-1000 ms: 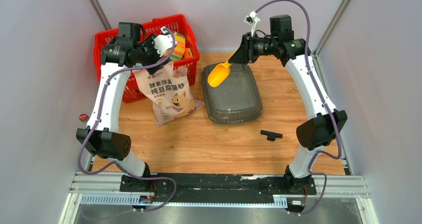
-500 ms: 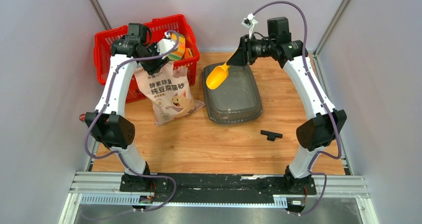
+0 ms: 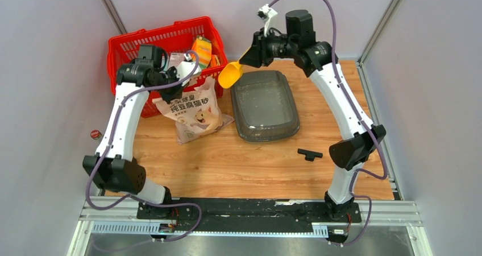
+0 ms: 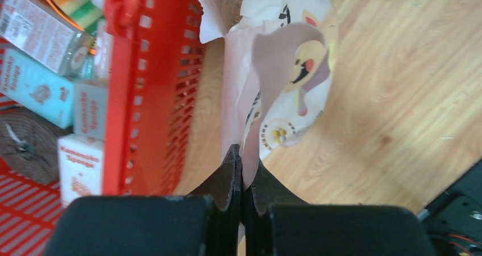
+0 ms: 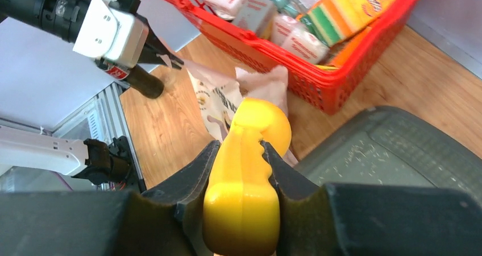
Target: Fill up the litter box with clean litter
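1 grey litter box (image 3: 265, 105); left end effector (image 4: 241, 156) pinching bag (image 3: 196, 111), right end effector (image 5: 240, 149) gripping scoop (image 3: 230, 74).

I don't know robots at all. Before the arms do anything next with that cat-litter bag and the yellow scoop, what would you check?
1. Grip on the bag: ok, the left gripper is shut on its top edge.
2. Grip on the scoop: ok, the right gripper clamps its handle.
3. Scoop empty: ok, its bowl looks bare from above.
4. Bag mouth wide enough for the scoop: cannot tell, the paper there is crumpled.
5. The litter box in place beside the bag: ok, and nearly bare inside.
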